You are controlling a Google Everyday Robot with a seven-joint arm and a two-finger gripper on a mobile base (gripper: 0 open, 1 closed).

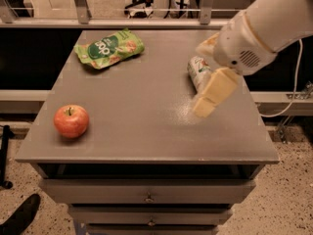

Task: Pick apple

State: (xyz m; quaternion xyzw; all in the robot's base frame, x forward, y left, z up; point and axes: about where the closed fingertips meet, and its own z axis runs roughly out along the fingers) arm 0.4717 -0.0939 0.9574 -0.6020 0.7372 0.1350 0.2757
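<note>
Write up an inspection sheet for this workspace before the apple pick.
Surface: grey table top, drawers beneath.
Job's things: apple upright at front-left, untouched.
Clutter: green snack bag at back-left; silver can on its side at right.
Gripper: gripper open, hovers by the can, far right of the apple.
Cables: white cable hanging beside the arm.
Surroundings: metal railing behind; speckled floor.

One apple (71,121), one can (197,68), one bag (108,49), one gripper (202,80) over can.
</note>
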